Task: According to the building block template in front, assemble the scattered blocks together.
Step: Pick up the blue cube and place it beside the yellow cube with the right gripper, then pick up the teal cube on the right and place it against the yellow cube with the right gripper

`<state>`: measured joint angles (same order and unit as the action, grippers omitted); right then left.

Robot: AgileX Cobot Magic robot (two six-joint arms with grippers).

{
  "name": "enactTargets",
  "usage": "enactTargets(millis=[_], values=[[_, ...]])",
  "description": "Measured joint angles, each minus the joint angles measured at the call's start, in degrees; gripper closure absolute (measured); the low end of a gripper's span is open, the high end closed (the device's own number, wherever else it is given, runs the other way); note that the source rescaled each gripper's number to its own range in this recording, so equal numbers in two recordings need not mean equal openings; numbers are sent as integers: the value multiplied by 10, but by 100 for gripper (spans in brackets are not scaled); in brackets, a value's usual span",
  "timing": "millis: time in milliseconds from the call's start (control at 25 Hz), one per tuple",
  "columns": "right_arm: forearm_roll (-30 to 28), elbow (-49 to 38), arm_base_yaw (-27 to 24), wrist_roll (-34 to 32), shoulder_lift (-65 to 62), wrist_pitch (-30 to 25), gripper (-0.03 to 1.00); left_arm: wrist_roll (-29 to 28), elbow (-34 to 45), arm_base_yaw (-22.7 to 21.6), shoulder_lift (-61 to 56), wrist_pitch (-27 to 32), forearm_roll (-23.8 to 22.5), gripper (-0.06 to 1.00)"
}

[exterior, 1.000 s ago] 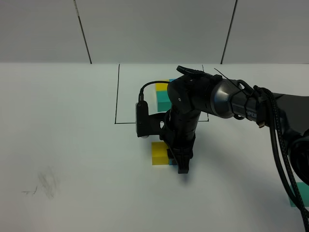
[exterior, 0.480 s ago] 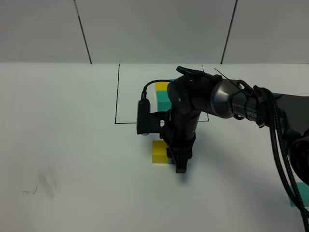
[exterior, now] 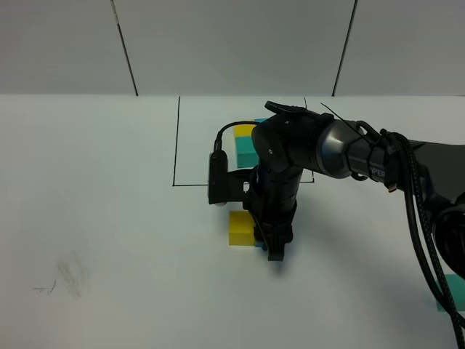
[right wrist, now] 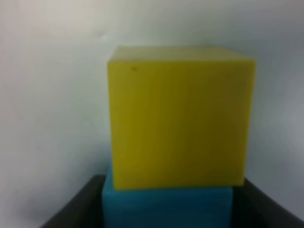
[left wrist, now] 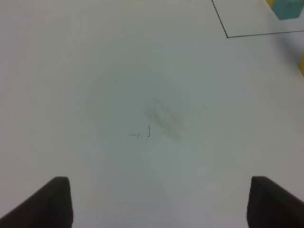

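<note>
The template, a yellow cube [exterior: 245, 131] and a teal-green cube [exterior: 245, 150] with a sliver of blue, lies inside the black drawn frame [exterior: 175, 145], partly hidden by my right arm. The loose yellow cube [exterior: 240, 227] sits just in front of the frame. My right gripper [exterior: 275, 249] points down beside it, shut on the blue cube [right wrist: 166, 206], which is pressed against the yellow cube [right wrist: 180, 118]. The loose teal-green cube [exterior: 452, 292] lies at the far right edge. My left gripper [left wrist: 159, 204] is open and empty over bare table.
A grey smudge [exterior: 69, 276] marks the table at front left and also shows in the left wrist view [left wrist: 164, 118]. The frame's corner [left wrist: 227, 36] and a template cube [left wrist: 287, 8] show there too. Black cables [exterior: 421, 218] trail along my right arm.
My right arm has shifted slightly, and the yellow cube has crept a little right and back. The blue sliver beside it is now mostly hidden by the gripper.
</note>
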<state>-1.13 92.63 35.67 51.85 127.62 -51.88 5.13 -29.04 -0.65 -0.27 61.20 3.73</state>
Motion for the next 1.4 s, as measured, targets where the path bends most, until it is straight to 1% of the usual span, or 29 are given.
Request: enactTargets(millis=[80, 240, 360, 440, 520, 600, 720, 760, 880, 1000, 1120, 1200, 1400], values=[[-3, 0, 0, 0, -7, -5, 65, 0, 0, 0, 0, 0, 0, 27], [-18, 0, 0, -15, -43, -21, 51, 0, 0, 0, 0, 0, 0, 27], [-24, 0, -2, -60, -82, -48, 44, 0, 0, 0, 0, 0, 0, 27], [-27, -1, -9, -126, -108, -63, 43, 0, 0, 0, 0, 0, 0, 27], [-27, -9, -22, -208, -140, -63, 42, 0, 0, 0, 0, 0, 0, 27], [-36, -30, -42, -313, -174, -60, 41, 0, 0, 0, 0, 0, 0, 27], [-66, -80, -76, -454, -238, -38, 42, 0, 0, 0, 0, 0, 0, 27], [-74, -102, -89, -490, -263, -32, 42, 0, 0, 0, 0, 0, 0, 27], [-98, -175, -128, -558, -330, -12, 42, 0, 0, 0, 0, 0, 0, 27], [-114, -259, -166, -604, -379, 3, 41, 0, 0, 0, 0, 0, 0, 27], [-127, -334, -204, -643, -404, 35, 41, 0, 0, 0, 0, 0, 0, 27], [-131, -375, -227, -653, -408, 56, 41, 0, 0, 0, 0, 0, 0, 27], [-128, -444, -257, -659, -409, 104, 41, 0, 0, 0, 0, 0, 0, 27]])
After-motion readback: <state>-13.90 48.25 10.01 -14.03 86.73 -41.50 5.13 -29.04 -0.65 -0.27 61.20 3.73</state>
